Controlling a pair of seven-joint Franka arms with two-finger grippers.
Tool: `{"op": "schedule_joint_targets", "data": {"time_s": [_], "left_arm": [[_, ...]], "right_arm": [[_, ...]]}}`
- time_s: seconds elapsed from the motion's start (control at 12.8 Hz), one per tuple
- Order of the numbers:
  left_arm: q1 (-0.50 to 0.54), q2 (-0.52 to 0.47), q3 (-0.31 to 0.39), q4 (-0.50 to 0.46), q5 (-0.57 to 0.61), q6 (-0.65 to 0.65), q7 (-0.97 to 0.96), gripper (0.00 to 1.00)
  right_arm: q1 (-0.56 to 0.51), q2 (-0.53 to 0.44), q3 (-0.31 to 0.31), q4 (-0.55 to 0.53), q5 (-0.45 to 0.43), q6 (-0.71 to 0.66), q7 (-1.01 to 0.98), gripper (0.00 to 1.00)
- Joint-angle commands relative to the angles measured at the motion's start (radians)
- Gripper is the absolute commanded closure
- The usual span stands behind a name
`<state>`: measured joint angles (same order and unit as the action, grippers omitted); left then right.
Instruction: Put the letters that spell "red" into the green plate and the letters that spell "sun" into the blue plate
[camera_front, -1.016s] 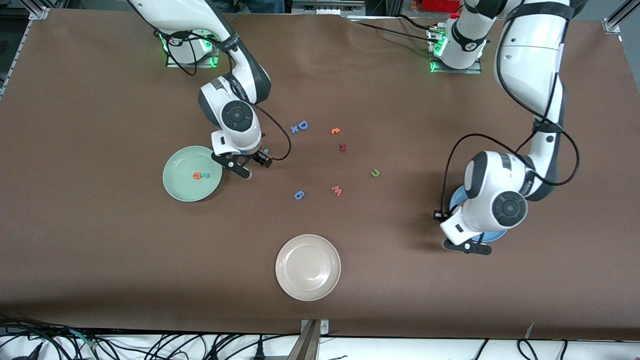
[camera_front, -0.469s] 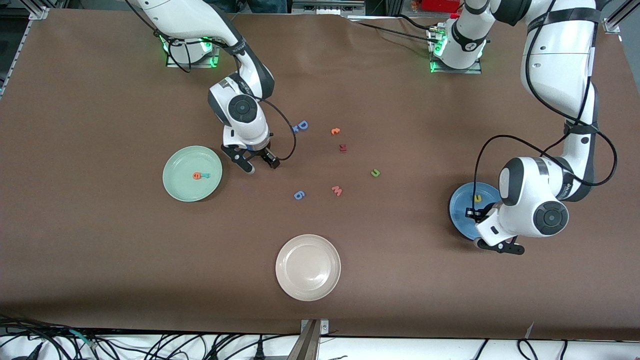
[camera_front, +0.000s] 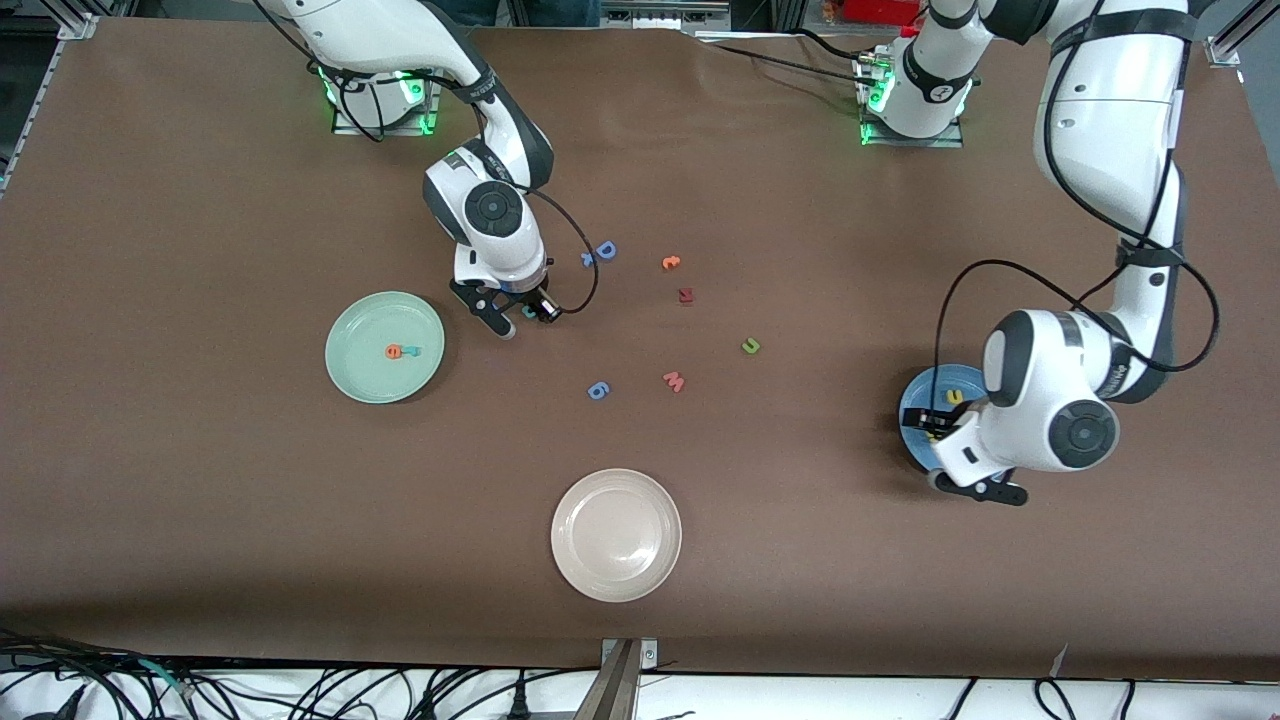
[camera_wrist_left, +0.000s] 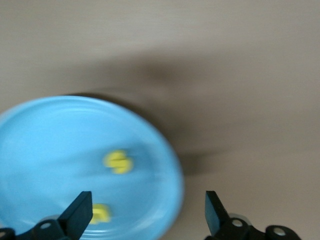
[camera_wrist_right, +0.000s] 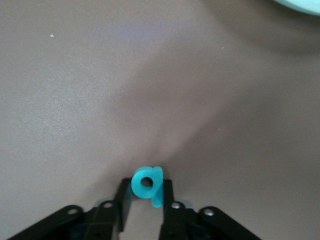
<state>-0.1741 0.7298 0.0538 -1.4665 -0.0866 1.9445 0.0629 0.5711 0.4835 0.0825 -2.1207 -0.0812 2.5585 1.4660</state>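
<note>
While the teal "d" sits pinched between the fingers of the right end effector, that end effector points down at the table just beside the green plate, toward the left arm's end; the right arm bends down from its base to it. On that plate lie the orange "e" and teal "r". The left end effector hangs spread wide over the rim of the blue plate, where the yellow "s" and yellow "u" lie. The dark green "n" lies on the table near mid-table.
</note>
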Motion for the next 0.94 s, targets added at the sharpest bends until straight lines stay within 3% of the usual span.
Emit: {"op": "schedule_joint_targets", "data": {"time_s": [0.0, 0.23, 0.39, 0.47, 0.7, 0.86], "left_arm": [[-0.024, -0.081, -0.084, -0.095, 0.007, 0.005, -0.113, 0.00], [-0.024, -0.200, -0.166, -0.312, 0.007, 0.208, -0.191, 0.00], [-0.025, -0.274, -0.218, -0.507, 0.008, 0.428, -0.256, 0.00], [-0.030, -0.285, -0.245, -0.559, 0.020, 0.494, -0.303, 0.00], [-0.119, -0.285, -0.255, -0.597, 0.039, 0.542, -0.447, 0.00], [-0.149, -0.270, -0.258, -0.589, 0.140, 0.542, -0.581, 0.00]], "right_arm": [[-0.008, -0.014, 0.006, -0.008, 0.012, 0.002, 0.001, 0.87], [-0.014, -0.048, -0.019, 0.034, 0.008, -0.084, -0.044, 0.87], [-0.014, -0.080, -0.079, 0.070, 0.008, -0.232, -0.187, 0.87], [-0.014, -0.092, -0.108, 0.079, 0.008, -0.280, -0.263, 0.87], [-0.016, -0.117, -0.220, 0.076, 0.012, -0.359, -0.497, 0.87], [-0.019, -0.103, -0.250, 0.065, 0.012, -0.372, -0.558, 0.87]]}}
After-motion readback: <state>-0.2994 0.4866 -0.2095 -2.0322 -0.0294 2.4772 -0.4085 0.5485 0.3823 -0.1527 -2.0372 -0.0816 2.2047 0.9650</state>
